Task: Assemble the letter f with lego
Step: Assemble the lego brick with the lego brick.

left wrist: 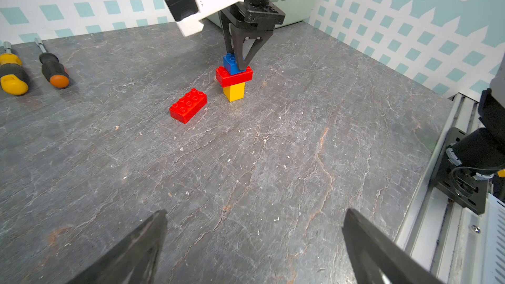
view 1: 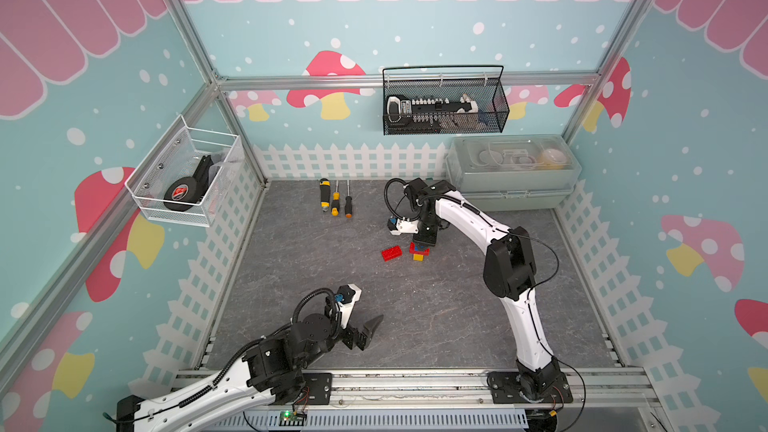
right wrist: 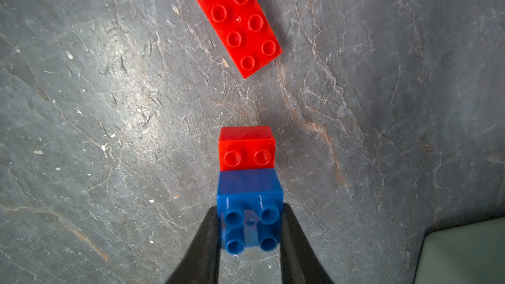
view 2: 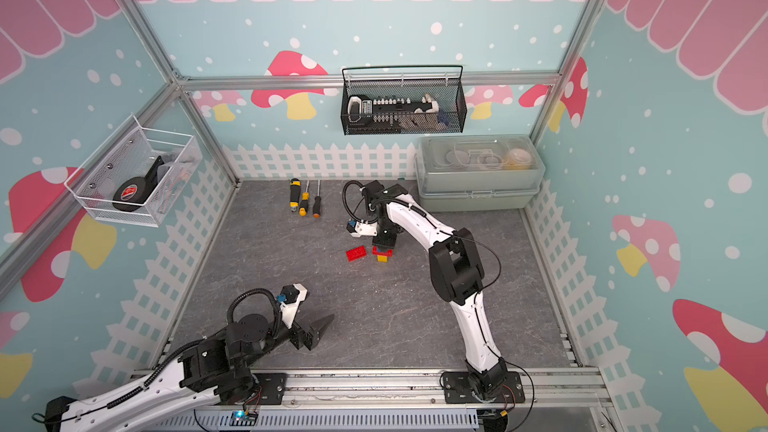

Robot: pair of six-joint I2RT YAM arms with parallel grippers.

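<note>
The lego stack stands mid-table: a yellow brick (left wrist: 234, 92) at the bottom, a red brick (left wrist: 235, 77) across it, and a blue brick (left wrist: 230, 64) on the red one's middle. My right gripper (left wrist: 240, 64) points straight down and is shut on the blue brick (right wrist: 250, 187), one finger on each side. In the right wrist view two studs of the stacked red brick (right wrist: 247, 154) show beyond it. The other red brick (left wrist: 188, 105) (view 1: 391, 253) lies loose, just left of the stack (view 1: 419, 252). My left gripper (left wrist: 255, 213) (view 1: 374, 324) hovers open and empty near the front edge.
Two screwdrivers (view 1: 336, 201) and a utility knife lie at the back of the table. A grey lidded box (view 1: 513, 172) fills the back right corner. A black mesh basket (view 1: 444, 101) and a white one (view 1: 187, 172) hang on the walls. A metal rail (view 1: 415, 384) runs along the front.
</note>
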